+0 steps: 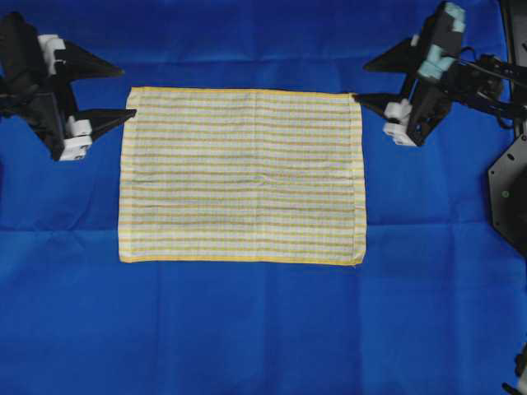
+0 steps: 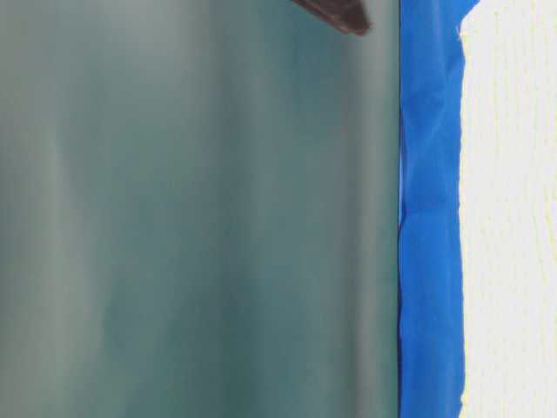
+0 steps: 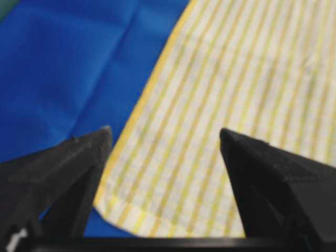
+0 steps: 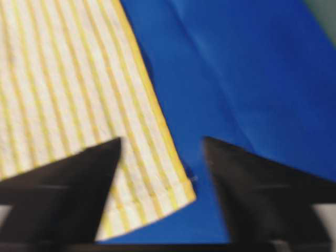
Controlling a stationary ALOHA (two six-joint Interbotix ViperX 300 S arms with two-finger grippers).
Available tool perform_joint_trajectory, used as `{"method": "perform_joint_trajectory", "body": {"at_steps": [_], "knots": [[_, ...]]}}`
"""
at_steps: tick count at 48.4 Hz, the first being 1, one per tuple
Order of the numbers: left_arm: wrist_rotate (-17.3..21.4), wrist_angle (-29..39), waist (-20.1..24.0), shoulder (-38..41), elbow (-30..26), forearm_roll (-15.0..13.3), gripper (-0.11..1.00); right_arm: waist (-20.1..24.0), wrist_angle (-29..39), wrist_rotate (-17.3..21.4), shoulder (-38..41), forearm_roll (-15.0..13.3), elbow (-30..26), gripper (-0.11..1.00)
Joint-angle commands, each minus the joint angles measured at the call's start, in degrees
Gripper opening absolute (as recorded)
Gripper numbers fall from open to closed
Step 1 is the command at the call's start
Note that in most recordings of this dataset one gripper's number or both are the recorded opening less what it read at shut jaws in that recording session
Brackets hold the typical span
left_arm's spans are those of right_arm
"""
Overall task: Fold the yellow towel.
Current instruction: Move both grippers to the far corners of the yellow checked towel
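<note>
Two black grippers hang with jaws spread wide at the far corners of the thin yellow-striped woven towel (image 1: 241, 176), which lies flat and unfolded on the plain blue cloth (image 1: 247, 329). The left gripper (image 1: 111, 92) sits just beside the far-left corner, the right gripper (image 1: 372, 81) just beside the far-right. Folding seems not yet begun; next, each should probably descend and pinch its corner hem.

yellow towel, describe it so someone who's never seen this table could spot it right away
A large plain blue cloth covers the whole table. Flat and unfolded in its middle, between the two open black grippers, lies the thin rectangular white towel with fine yellow stripes and yellow hemmed edges, the only patterned thing there.
</note>
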Motion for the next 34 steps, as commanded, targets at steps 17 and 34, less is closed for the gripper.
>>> {"method": "perform_joint_trajectory", "body": {"at_steps": [17,34], "knots": [[0.0,-7.73,5.45,15.73,-2.11,-0.18,0.74,-4.13,-4.39,-0.35,12.48,-0.79,-2.02,0.65],[-0.09,-8.61,7.56,22.41,-2.2,-0.44,0.72,-4.57,-7.65,-0.26,18.72,-0.53,-2.37,0.64]]}}
